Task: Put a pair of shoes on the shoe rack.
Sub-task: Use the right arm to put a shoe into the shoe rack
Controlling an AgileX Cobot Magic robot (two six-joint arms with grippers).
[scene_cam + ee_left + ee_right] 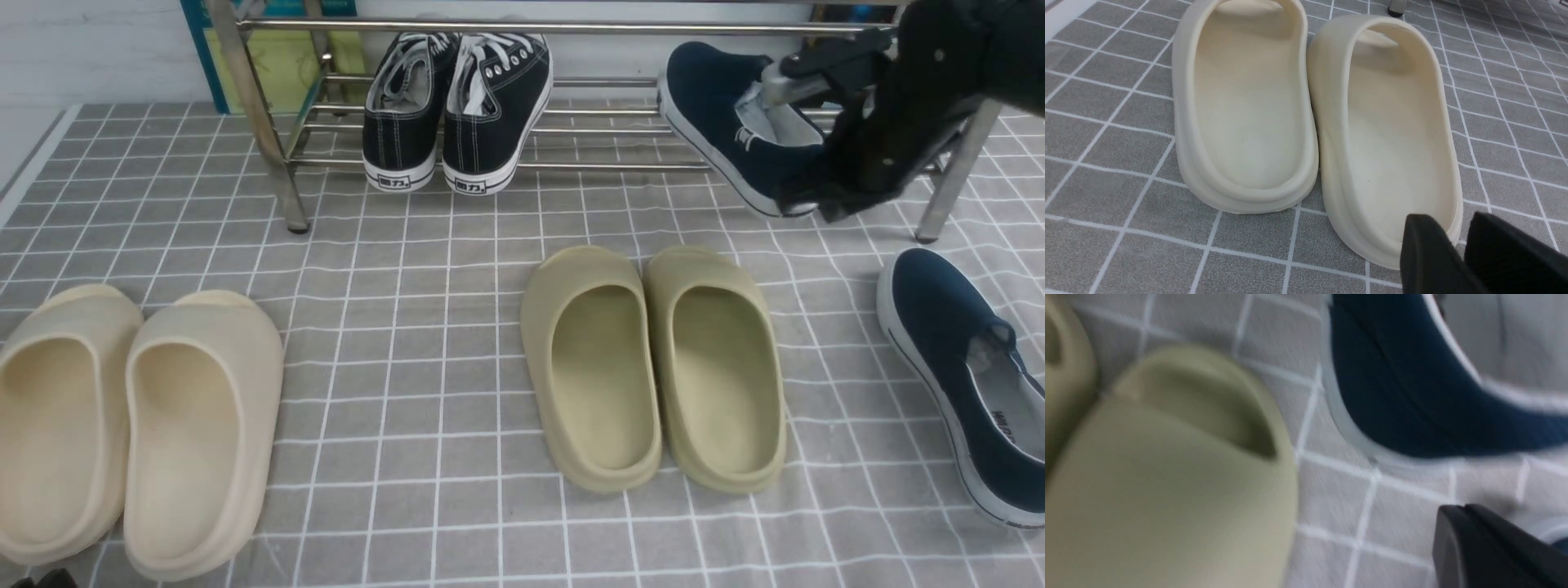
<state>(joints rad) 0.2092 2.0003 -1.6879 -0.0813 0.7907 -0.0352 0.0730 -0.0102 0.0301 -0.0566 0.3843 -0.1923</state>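
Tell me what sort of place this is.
Probably a staged shoe-storage corner, like an entryway: a chrome shoe rack holding black lace-up sneakers, cream slides and olive slides paired in front, all on a grey checked cloth.

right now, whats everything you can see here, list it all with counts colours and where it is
chrome metal tube shoe rack: 1, silver; at the back
grey cloth with white grid lines: 1, grey; under everything
dark navy canvas slip-on sneakers with white soles: 2, navy; that one tilted on the rack's right end, the other on the cloth at far right
black lace-up canvas sneakers: 2, black with white laces; side by side on the rack, left of middle
olive foam slides: 2, olive; middle of the cloth
cream foam slides: 2, cream; near left of the cloth
blue-edged yellow board: 1; behind the rack's left end
right arm: 1, black; at the racked navy sneaker's heel
right fingers: black, shut
left fingers: black, apart, by the cream slides
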